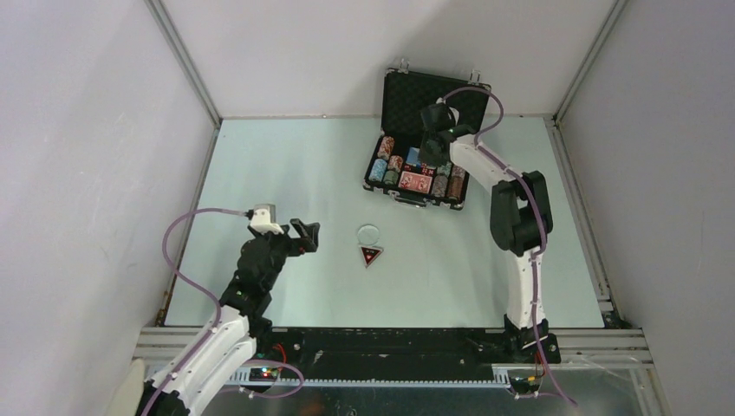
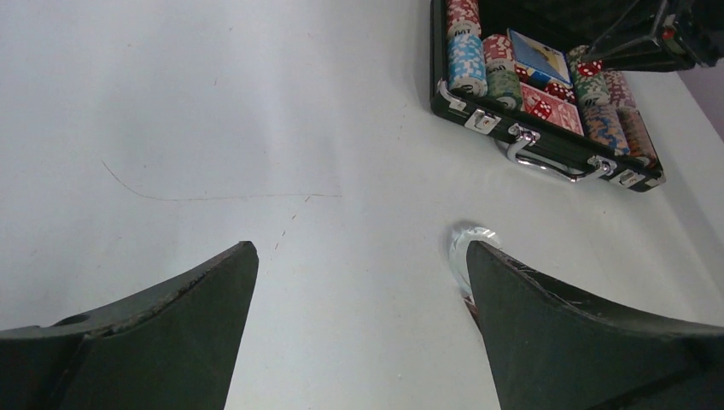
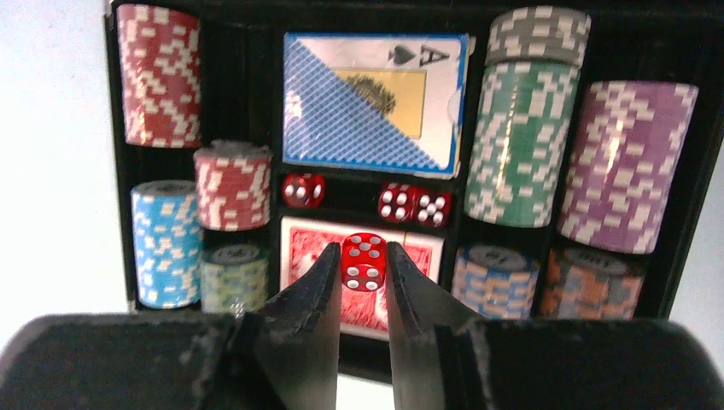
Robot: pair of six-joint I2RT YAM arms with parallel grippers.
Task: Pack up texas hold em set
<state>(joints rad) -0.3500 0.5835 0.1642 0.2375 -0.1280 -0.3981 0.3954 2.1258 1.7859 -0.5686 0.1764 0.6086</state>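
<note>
At the upper right of the top view, the right fingers [image 3: 312,295] pinch 1 red die [image 3: 364,261] above the open briefcase [image 1: 407,100], near its dice slot. At lower left, the left fingers [image 2: 171,325] stand wide apart over the tabletop [image 1: 286,173], near a clear round token [image 1: 369,232] and a red triangular token [image 1: 372,256]

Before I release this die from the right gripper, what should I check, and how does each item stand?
1. Red die held by right gripper: ok, jaws closed on both its sides.
2. Room in dice slot: ok, three dice lie there with a gap between them.
3. Die lined up over that gap: cannot tell; the wrist view shows it against the red deck.
4. Case lid open: ok.
5. Left gripper away from the case: ok, open over the table.
6. Everything packed: not ok; round token and triangular token lie on the table.
</note>
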